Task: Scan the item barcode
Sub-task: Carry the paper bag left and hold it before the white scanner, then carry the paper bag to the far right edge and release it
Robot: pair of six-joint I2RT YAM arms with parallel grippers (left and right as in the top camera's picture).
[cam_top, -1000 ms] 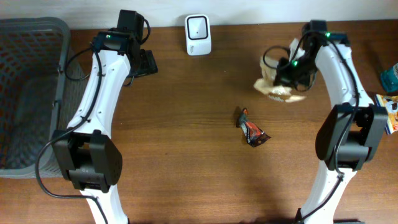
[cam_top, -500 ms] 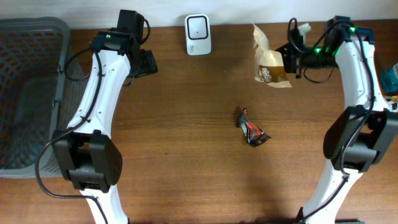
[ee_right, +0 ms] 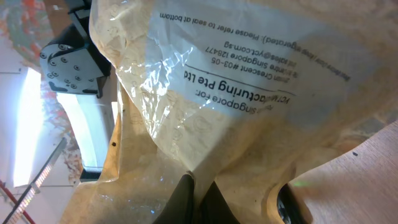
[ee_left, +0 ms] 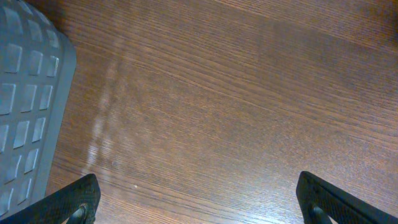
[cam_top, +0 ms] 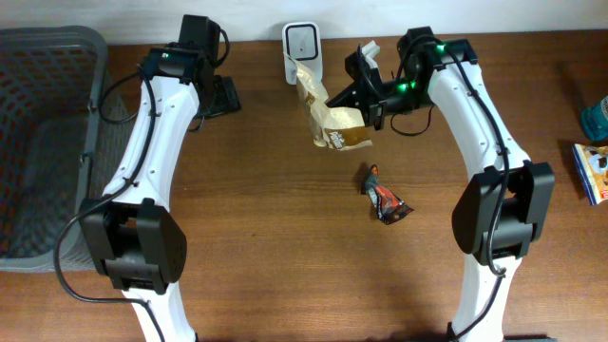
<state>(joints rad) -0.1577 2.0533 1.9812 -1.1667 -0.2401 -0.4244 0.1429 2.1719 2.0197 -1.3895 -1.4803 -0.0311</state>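
A tan plastic snack bag [cam_top: 328,119] hangs just in front of the white barcode scanner [cam_top: 302,40] at the back middle of the table. My right gripper [cam_top: 361,93] is shut on a fold of the bag [ee_right: 249,81] and holds it above the table. In the right wrist view the bag's printed side fills the frame, with the two dark fingers [ee_right: 198,190] pinched together on the film. My left gripper [cam_top: 224,95] hovers at the back left, and in its wrist view its jaws [ee_left: 199,208] stand wide open over bare wood.
A grey mesh basket [cam_top: 47,142] stands at the left edge, its rim [ee_left: 25,93] close to the left gripper. A small dark red wrapper [cam_top: 385,199] lies mid-table. A teal object [cam_top: 597,119] and a printed box [cam_top: 594,173] sit at the right edge.
My right arm has swung left with the bag, from the back right of the table to just in front of the scanner. The left arm has stayed where it was.
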